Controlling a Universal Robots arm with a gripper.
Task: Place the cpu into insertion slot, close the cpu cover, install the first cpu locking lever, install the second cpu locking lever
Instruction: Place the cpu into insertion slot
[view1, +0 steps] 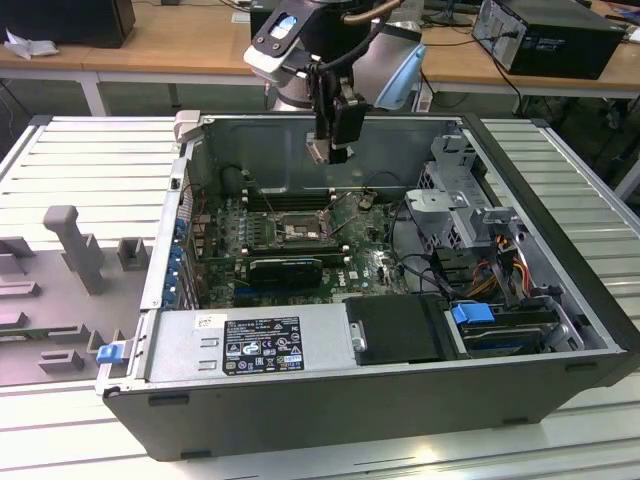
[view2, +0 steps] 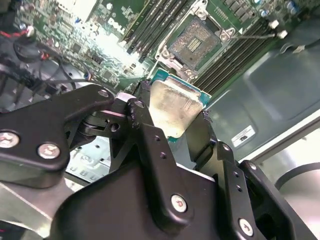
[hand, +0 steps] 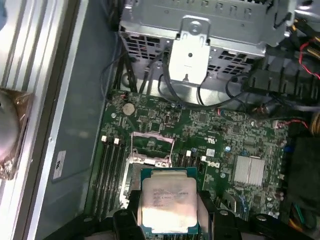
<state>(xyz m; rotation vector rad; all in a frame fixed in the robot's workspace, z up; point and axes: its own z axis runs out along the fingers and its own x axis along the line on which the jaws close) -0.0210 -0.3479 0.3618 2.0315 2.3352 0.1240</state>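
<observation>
Second wrist view showed the gripper holding the cpu with its jaws wide apart. One black finger pressed each of two opposite edges, and the chip's pale metal face was turned toward that camera. In the first wrist view the cpu sat squarely in the same grip, with the board far beneath it. In the exterior view the gripper hung over the open computer case, about level with the top edge of the wall farthest from that camera. The chip was well apart from anything below.

Under it, the insertion slot lay open on the motherboard, between two banks of long memory slots and nearer the case's far wall than its near one. Its contact field was bare, with nothing seated in it. The cpu cover stood swung back off the socket on the side toward the drive cage, with the board showing through its square window. What looked like one thin locking lever slanted up beside the socket, released. I could not make out the other with any certainty.

By my reading, the work was only in its first step: the chip was picked up and carried above the case but not yet set into the socket. The cover was not yet closed, and neither lever was latched.
</observation>
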